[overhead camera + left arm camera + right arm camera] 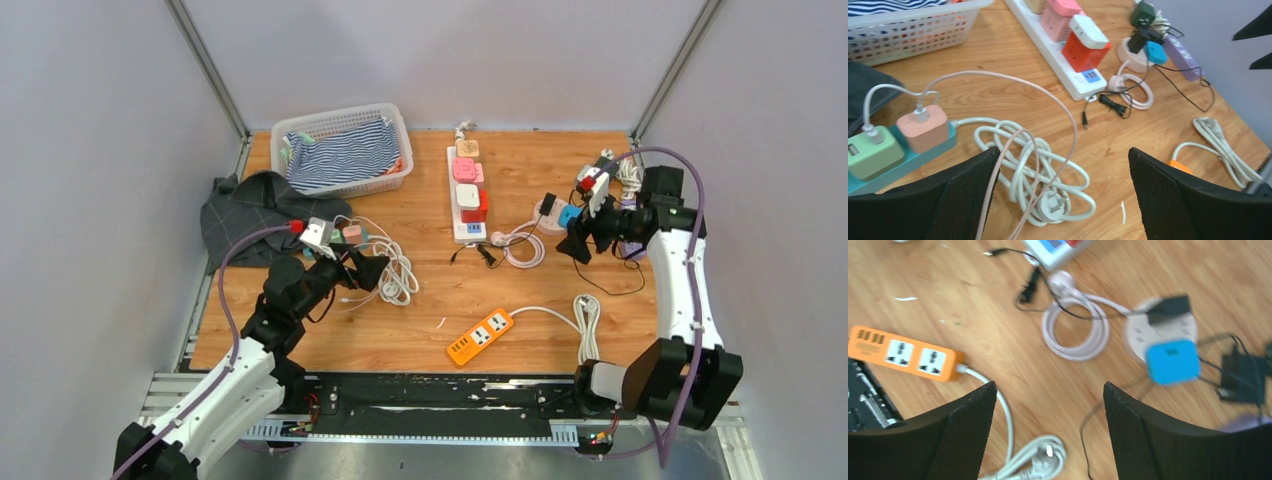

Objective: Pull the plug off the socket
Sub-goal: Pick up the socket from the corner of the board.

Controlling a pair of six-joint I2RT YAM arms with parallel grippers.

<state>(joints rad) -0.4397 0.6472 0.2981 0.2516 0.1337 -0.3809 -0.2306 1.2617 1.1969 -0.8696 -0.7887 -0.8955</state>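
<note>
While upright, blue plug (1172, 361) atop round socket (1139, 334)

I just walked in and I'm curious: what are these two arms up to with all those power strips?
Two robot arms are set to pull a plug from a socket, but nothing is gripped yet. The left pincer hangs open over a coiled white cable, beside a teal power strip carrying a pink charger and a green charger. The right pincer is open above the wooden table, near a round socket holding a blue plug.
</note>
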